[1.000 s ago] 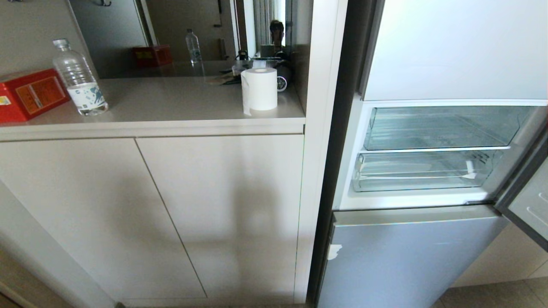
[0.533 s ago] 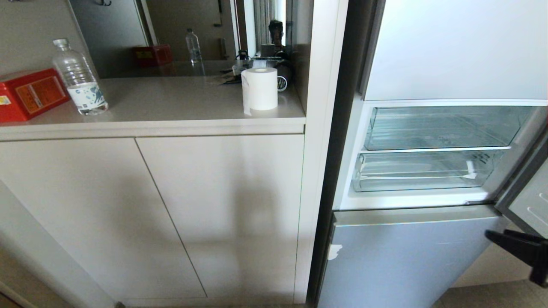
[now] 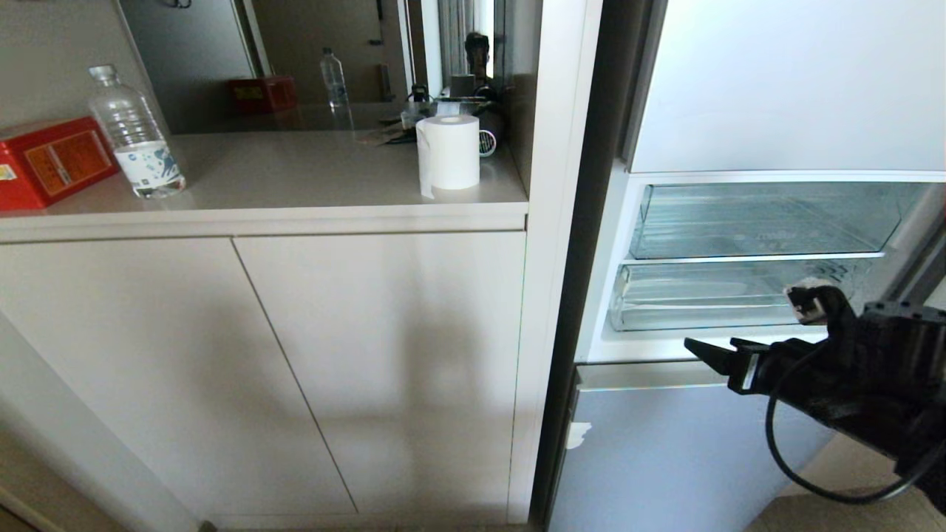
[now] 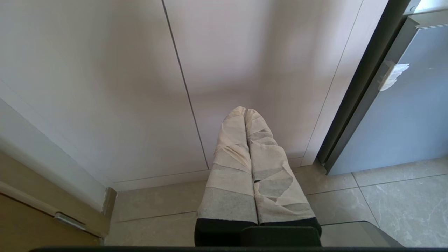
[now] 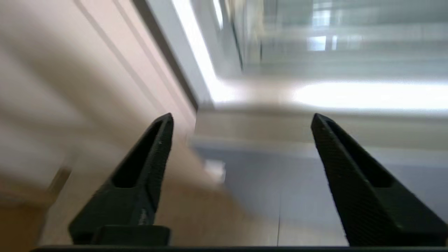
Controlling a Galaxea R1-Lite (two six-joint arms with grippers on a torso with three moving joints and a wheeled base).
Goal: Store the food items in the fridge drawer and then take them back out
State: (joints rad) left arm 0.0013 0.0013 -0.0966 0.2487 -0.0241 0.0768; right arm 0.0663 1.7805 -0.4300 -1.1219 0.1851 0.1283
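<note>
The fridge (image 3: 791, 89) stands at the right with its middle compartment open. Inside are two clear bins; the lower, wider one is the fridge drawer (image 3: 709, 303), and nothing shows in it. My right gripper (image 3: 739, 318) hangs open just in front of the drawer's right half, above the lower fridge front (image 3: 702, 443). In the right wrist view its black fingers (image 5: 154, 157) stand wide apart with nothing between them, facing the fridge (image 5: 280, 175). My left gripper (image 4: 245, 111), wrapped in pale tape, is shut and empty near the cabinet base. No food items are in view.
Beige cabinets (image 3: 295, 369) fill the left, under a counter with a water bottle (image 3: 137, 137), a red box (image 3: 48, 159) and a paper roll (image 3: 448, 154). The open fridge door's edge (image 3: 924, 270) is at the far right. Tiled floor (image 4: 402, 203) lies below.
My right arm has come into the head view from the lower right and now reaches in front of the drawer. Nothing else has moved.
</note>
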